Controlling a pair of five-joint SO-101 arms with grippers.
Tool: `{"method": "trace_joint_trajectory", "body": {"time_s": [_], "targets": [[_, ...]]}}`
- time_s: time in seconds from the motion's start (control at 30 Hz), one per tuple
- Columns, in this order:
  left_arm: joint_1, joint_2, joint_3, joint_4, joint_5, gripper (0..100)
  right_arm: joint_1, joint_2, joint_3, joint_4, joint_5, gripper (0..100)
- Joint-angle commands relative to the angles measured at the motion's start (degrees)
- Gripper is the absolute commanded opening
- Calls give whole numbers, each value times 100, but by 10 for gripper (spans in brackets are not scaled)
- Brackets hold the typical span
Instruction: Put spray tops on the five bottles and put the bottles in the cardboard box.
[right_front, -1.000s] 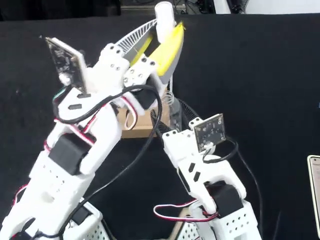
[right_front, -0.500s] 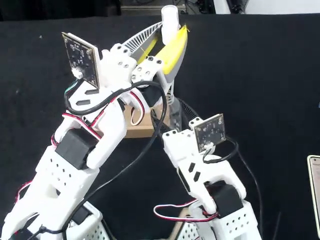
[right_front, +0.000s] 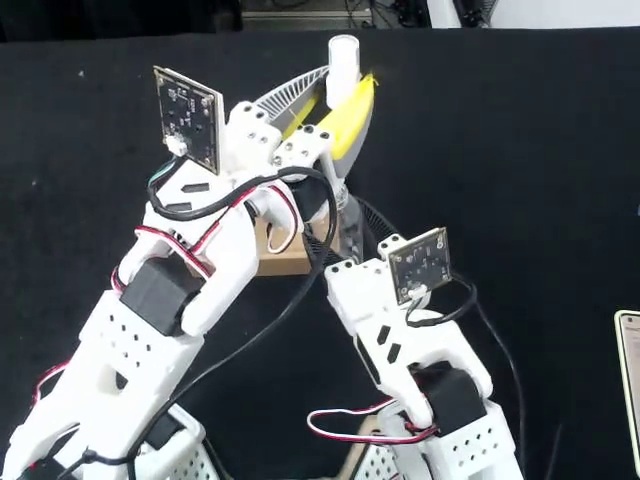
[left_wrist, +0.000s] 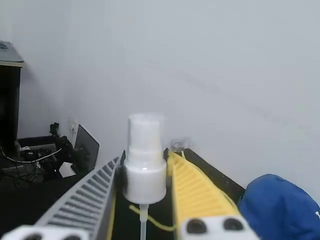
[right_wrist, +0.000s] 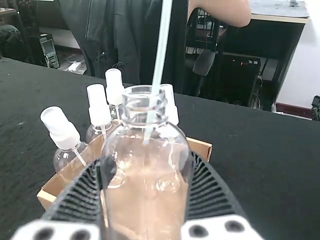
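My left gripper (right_front: 335, 100) is shut on a white spray top (left_wrist: 145, 160), held high over the table; the spray top (right_front: 343, 62) stands between the grey and yellow fingers. Its thin dip tube (right_wrist: 159, 60) hangs down into the open neck of a clear bottle (right_wrist: 146, 165). My right gripper (right_wrist: 145, 200) is shut on that bottle and holds it upright, close in front of the cardboard box (right_wrist: 197, 147). Inside the box stand several clear bottles (right_wrist: 67, 150) fitted with white spray tops. In the high view the bottle (right_front: 349, 225) and the box (right_front: 285, 260) are mostly hidden behind the arms.
The table (right_front: 520, 150) is black cloth. A flat white object (right_front: 630, 360) lies at its right edge. A person's arm (right_wrist: 220, 10) and dark furniture show in the room behind the table.
The left arm has lowered the spray top a little toward the bottle. The right arm has kept still.
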Motion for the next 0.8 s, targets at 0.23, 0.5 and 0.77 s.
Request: {"method": "trace_joint_trajectory", "body": {"time_s": [0.23, 0.5, 0.77], "targets": [[22, -404, 892, 18, 62, 31, -62, -145, -163, -167, -9, 10], [31, -1609, 2018, 26, 97, 38, -88, -145, -163, -167, -9, 10], [13, -1749, 1640, 1231, 484, 204, -88, -145, -145, -167, -9, 10]]}}
